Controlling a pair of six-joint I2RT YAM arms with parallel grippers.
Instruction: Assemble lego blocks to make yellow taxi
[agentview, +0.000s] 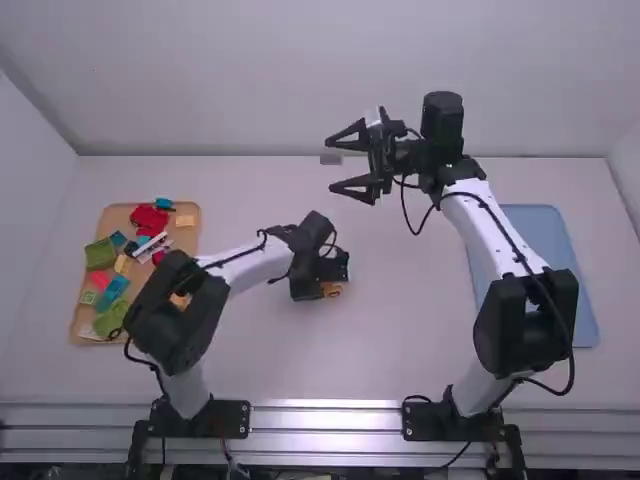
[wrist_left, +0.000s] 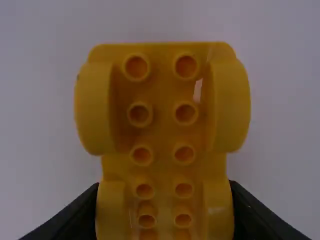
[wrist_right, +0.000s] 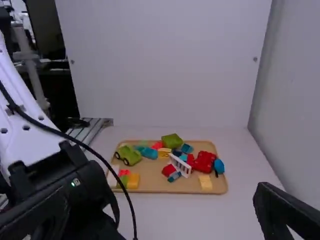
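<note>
Yellow studded car base near table centre

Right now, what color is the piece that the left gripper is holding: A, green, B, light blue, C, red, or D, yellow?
D, since the left wrist view shows a yellow piece between the two fingers of the left gripper.

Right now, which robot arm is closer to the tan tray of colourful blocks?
Left. In the high view, the left arm overlaps the inner edge of the tan tray, while the right arm is across the table, overlapping the blue tray.
</note>
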